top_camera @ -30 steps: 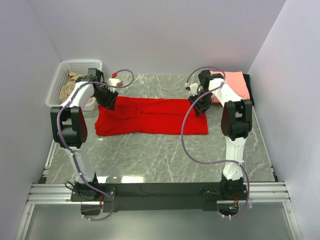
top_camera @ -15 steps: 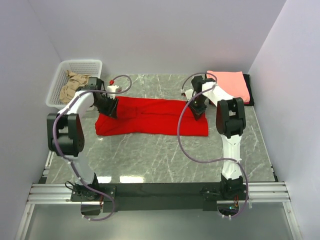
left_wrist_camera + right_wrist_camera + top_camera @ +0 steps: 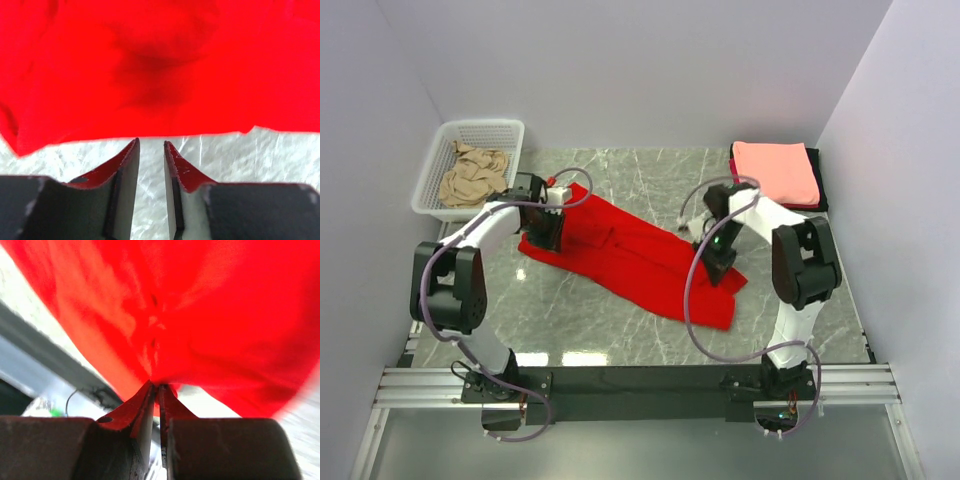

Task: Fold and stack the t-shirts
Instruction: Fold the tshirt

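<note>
A large bright red soft cloth t-shirt (image 3: 630, 258) lay slantwise across the grey marble-patterned table (image 3: 620, 335), running from the back left toward the near right, between the two arms. The right gripper (image 3: 156, 386) was clamped tight on a pinch of the red cloth, which gathered into creases at its fingertips and fanned out beyond them. The left gripper (image 3: 151, 145) sat at the shirt's other end. Its two fingers were parted by a narrow gap with bare table showing between them, and they held nothing. The cloth's edge lay just past the tips.

The shirt looked light, limp and thin. It would likely sag and fold wherever it was not supported, and slide easily over the smooth stone. It seemed in no way fragile. A hold at a corner, hem or shoulder edge, taking all layers together, would probably keep an edge straight. A pinch further in would bunch it, as at the right fingertips.

At the back right corner a folded salmon-pink shirt (image 3: 775, 172) rested on top of a folded black shirt (image 3: 823, 188), well apart from the red one. At the back left stood a white plastic mesh basket (image 3: 448, 133) with crumpled tan cloth (image 3: 472, 178) inside.

No brand, label, print or writing could be read on any of the cloth, the basket or the arms.
</note>
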`<state>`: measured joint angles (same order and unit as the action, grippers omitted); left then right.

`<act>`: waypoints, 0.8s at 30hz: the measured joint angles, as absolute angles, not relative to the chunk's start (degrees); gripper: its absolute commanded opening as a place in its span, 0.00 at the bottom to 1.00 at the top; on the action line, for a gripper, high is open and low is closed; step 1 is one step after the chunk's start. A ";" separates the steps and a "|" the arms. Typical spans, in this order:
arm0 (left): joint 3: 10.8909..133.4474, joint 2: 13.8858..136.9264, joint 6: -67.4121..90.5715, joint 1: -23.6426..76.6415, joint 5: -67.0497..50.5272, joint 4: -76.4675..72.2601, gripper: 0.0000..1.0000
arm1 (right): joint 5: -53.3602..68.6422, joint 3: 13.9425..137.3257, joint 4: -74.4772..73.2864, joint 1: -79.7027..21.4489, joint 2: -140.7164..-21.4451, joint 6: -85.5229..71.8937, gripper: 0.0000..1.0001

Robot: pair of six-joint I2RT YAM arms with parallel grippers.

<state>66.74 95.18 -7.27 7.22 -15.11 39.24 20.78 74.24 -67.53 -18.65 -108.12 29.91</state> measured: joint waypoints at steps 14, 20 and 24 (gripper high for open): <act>82.85 115.55 -3.62 8.05 -6.74 36.18 0.22 | 18.57 81.97 -64.90 -13.74 -115.24 32.64 0.13; 83.79 116.20 -3.99 8.05 -6.20 36.05 0.23 | 19.14 74.94 -66.26 -14.28 -109.49 36.27 0.58; 83.48 116.18 -4.14 7.84 -6.26 35.64 0.23 | 18.48 69.60 -66.26 -15.11 -104.88 36.25 0.72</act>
